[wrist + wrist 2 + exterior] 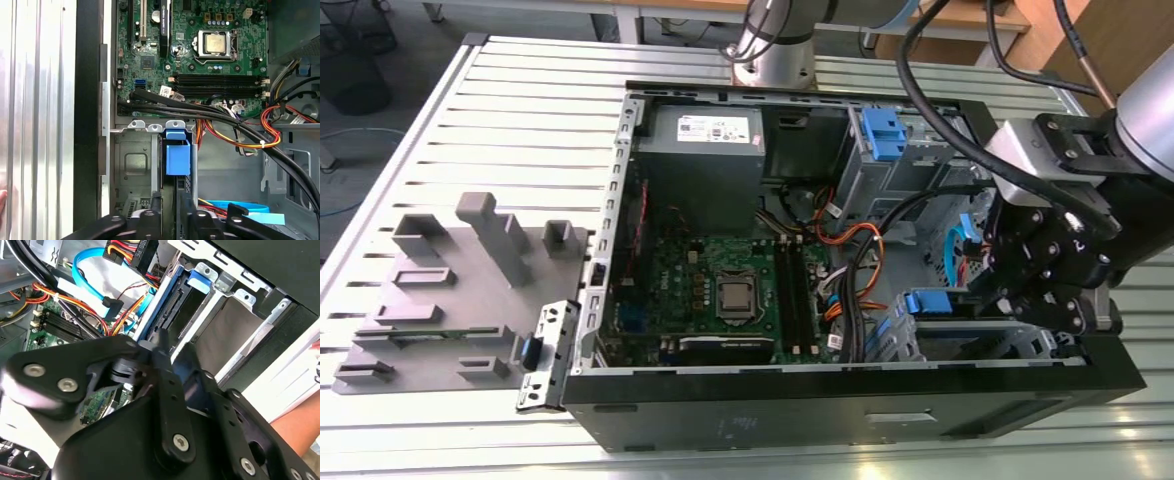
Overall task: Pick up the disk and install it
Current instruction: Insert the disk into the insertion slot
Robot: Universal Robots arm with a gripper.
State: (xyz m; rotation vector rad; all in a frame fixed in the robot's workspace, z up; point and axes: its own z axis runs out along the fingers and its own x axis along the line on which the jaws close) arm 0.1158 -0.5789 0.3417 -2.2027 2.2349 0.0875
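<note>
Exterior view first: a slatted metal bench (pixel 520 130) carries an open computer case (pixel 854 405), laid on its side so that its inside faces up and the arm can reach in from above. The motherboard (pixel 720 290) fills the middle. The metal drive cage (pixel 961 338) sits in the corner on the exterior view's right, against the black front wall, and the arm's wrist hangs over it.

In the second wrist view the hand (pixel 157 347) is drawn in narrow, its fingers (pixel 167 385) part open around the near end of the disk (pixel 169 305). The disk stands on edge inside the cage, its blue bracket lying along the cage wall, a pose that lets it slide along the slot. I judge it partly home; whether it has latched I cannot tell. In the first wrist view the bracket's blue tab (pixel 177 159) sits at the cage's far rim.
</note>
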